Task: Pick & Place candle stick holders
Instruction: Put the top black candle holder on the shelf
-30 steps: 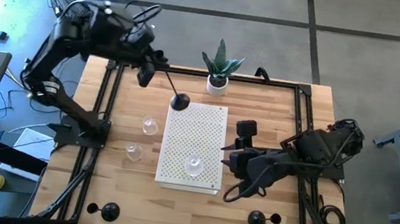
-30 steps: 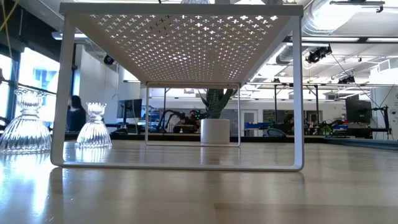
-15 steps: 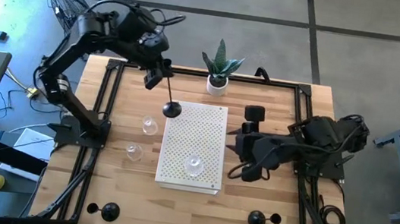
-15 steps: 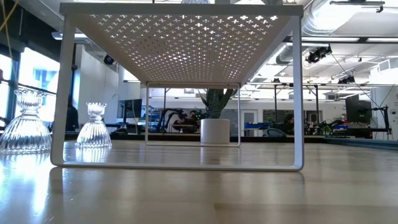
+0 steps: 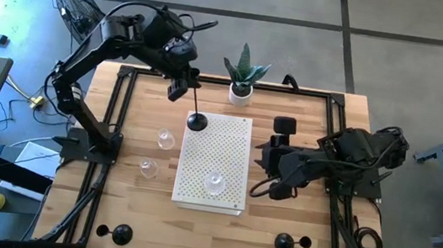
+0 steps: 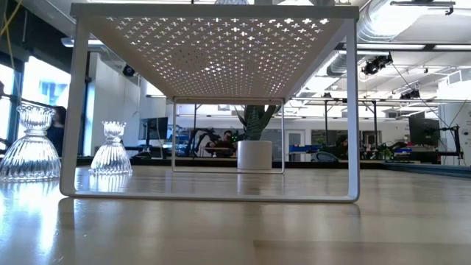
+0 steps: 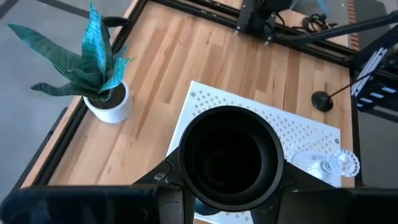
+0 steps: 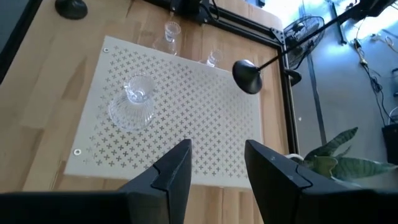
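My left gripper (image 5: 181, 83) is shut on a black candle stick holder (image 5: 196, 112) over the far left corner of the white perforated shelf (image 5: 235, 147). Its round candle cup fills the middle of the left wrist view (image 7: 230, 158). A clear glass holder (image 5: 214, 181) stands on the shelf. Two more glass holders (image 5: 165, 139) (image 5: 147, 167) stand on the table left of it. Two black holders (image 5: 119, 233) (image 5: 285, 244) stand near the near edge. My right gripper (image 5: 260, 176) is open and empty, just right of the shelf. My left gripper holds the black holder by the top end of its thin stem (image 5: 187, 93); the gripper itself hides the exact spot. The fingers slant down from the far left. The holder hangs below them, tilted, with its domed base (image 8: 247, 76) lowest over the shelf's far left corner.
A green plant in a white pot (image 5: 241, 93) stands at the far edge, close to the held holder. Black frame rails (image 5: 117, 111) run along the table's sides. In the low view the shelf's legs (image 6: 352, 110) and two glass holders (image 6: 29, 147) (image 6: 112, 151) show.
My left gripper has carried the black holder toward the table's right, and its stem now hangs steeper, with the base over the shelf's far left corner. My right gripper has moved a little toward the far edge, still pointing left at the shelf, staying open.
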{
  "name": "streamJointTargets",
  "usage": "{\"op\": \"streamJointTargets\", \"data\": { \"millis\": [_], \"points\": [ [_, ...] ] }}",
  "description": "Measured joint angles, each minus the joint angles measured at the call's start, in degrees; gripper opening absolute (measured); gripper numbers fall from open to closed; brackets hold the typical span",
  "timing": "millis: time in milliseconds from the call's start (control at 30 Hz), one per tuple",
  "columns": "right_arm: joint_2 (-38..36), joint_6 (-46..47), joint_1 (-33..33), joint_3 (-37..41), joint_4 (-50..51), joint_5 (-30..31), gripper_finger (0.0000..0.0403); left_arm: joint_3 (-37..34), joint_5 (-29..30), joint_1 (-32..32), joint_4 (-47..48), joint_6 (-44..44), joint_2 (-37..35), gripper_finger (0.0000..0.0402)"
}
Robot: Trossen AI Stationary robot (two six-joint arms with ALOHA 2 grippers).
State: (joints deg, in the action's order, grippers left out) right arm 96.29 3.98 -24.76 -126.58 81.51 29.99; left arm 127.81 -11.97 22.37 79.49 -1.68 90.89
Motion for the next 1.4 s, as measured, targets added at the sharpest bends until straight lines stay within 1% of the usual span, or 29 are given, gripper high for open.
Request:
{"op": "streamJointTargets", "data": {
  "millis": [100, 167, 200, 333, 400, 500, 1000, 1167, 1400],
  "points": [
    [0.0, 0.53, -0.02, 0.0, 0.16, 0.05, 0.0142, 0.0, 1.5, -0.7, -0.16, 1.49, 0.0, 0.0092],
    [0.0, 1.01, -0.02, 0.0, 0.16, 0.05, 0.0142, -0.42, 5.96, -2.52, -1.03, 2.59, 0.13, 0.0092],
    [0.01, 1.21, -0.02, 0.0, 0.16, 0.05, 0.0142, -1.02, 6.93, -3.45, -1.41, 3.11, 0.13, 0.0092],
    [0.02, 1.32, -0.02, 0.0, 0.14, 0.22, 0.0142, -3.26, 6.77, -5.94, -2.32, 4.12, -0.19, 0.0091],
    [0.02, 1.22, -0.02, 0.0, 0.14, 1.3, 0.0142, -3.72, 7.05, -7.05, -3.79, 4.49, -0.37, 0.0092],
    [0.02, 1.17, -0.02, 0.0, 0.12, 2.13, 0.0142, -3.85, 7.39, -7.15, -4.55, 4.94, -0.31, 0.0091],
    [0.02, 1.58, -0.02, -0.02, 0.14, 1.56, 0.0142, -4.41, 5.45, -7.02, -5.43, 5.05, -0.42, 0.0091],
    [0.04, 1.42, -0.02, -0.06, 0.28, 1.28, 0.0142, -10.94, 5.3, -6.99, -8.31, 4.53, -4.6, 0.0091],
    [0.04, 1.13, -0.03, -0.07, 0.38, 1.28, 0.0142, -21.95, 4.71, -6.99, -18.89, 3.48, -12.9, 0.0091]
  ]
}}
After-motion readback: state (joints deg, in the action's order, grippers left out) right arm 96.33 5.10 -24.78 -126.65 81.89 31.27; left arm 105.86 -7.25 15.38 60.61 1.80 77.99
